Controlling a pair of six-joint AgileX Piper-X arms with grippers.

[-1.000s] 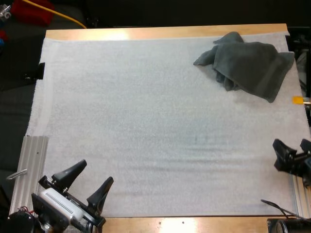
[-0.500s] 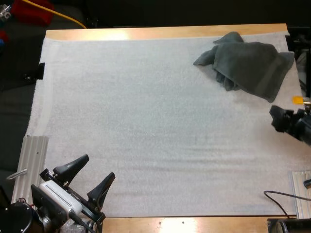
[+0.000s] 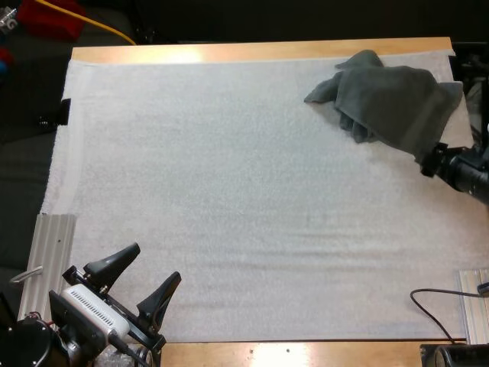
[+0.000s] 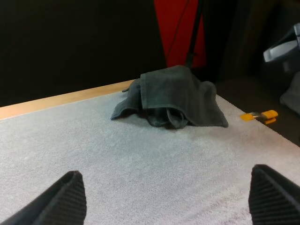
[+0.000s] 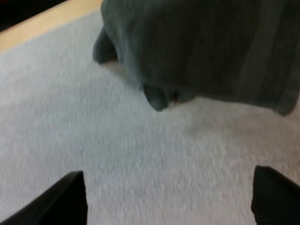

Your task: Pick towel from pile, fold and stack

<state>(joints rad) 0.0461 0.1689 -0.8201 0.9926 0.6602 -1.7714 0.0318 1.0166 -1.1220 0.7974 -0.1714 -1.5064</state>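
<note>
Towel (image 3: pixel 390 103), crumpled and not yet grasped, lies just ahead of the wide-open fingers of the right gripper (image 3: pixel 437 159), which should next straddle its near edge and close; the left gripper (image 3: pixel 151 266), also wide open, sits well apart.

No legible text, label, brand, number or sign.
</note>
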